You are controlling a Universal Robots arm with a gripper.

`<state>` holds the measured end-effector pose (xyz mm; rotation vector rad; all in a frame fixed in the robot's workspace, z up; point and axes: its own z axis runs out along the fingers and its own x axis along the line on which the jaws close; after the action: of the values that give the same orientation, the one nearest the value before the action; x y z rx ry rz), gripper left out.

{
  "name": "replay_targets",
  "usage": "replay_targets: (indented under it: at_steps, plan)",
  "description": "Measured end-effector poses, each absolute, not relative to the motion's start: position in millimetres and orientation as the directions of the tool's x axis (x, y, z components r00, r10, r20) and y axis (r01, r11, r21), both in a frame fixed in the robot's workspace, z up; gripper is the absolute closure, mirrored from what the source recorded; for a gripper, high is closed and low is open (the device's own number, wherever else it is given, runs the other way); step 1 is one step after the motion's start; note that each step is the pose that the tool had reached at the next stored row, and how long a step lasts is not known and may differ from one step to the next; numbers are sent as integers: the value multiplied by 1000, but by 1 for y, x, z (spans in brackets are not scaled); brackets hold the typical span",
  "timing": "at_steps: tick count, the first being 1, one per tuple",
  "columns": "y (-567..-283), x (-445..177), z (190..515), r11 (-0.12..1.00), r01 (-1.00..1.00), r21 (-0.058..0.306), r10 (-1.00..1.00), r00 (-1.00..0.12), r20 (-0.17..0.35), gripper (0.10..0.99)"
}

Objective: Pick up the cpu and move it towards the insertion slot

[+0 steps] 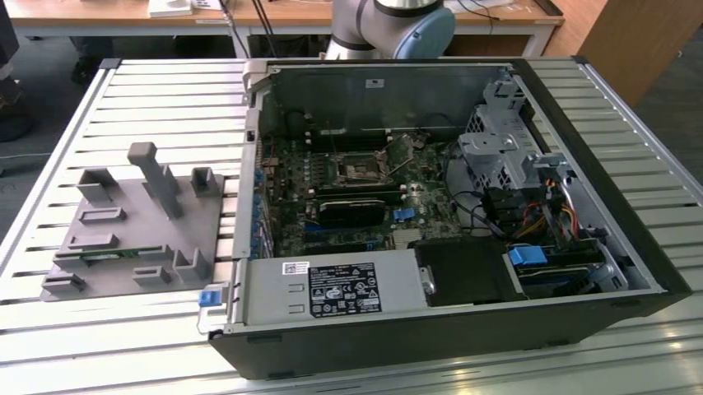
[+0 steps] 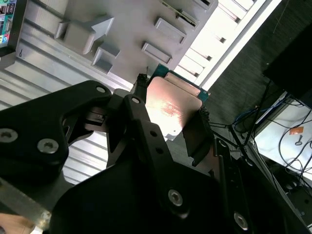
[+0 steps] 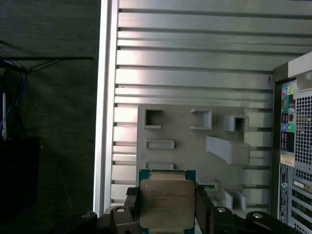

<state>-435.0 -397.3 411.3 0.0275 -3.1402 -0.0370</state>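
While the gripper [image 3: 167, 195] stands closed only as far as the chip's width allows, its two black fingers [image 3: 132, 204] press on opposite edges of the cpu [image 3: 167, 207]. In the first wrist view the cpu hangs over the near part of the grey plastic fixture [image 3: 185, 131], which lies on the slatted table [image 3: 195, 48]. We note a silvery lid with a green board rim. The lid carries a few lines of faint print (too small for us to read).

In the exterior view the insertion slot [image 1: 360, 169], a silver frame round a dark centre, sits in the upper middle of the open computer case [image 1: 598, 123]. The fixture lies well apart, at the exterior view's left. A sticker [image 1: 342, 290] at lower centre is crowded with marks we cannot make out.
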Motion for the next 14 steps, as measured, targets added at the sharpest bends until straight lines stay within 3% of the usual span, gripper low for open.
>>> replay_targets:
  at_steps: [14]
  plan:
    - [-397,-426,411,1000,-17,24,-17,-1000,1,545]
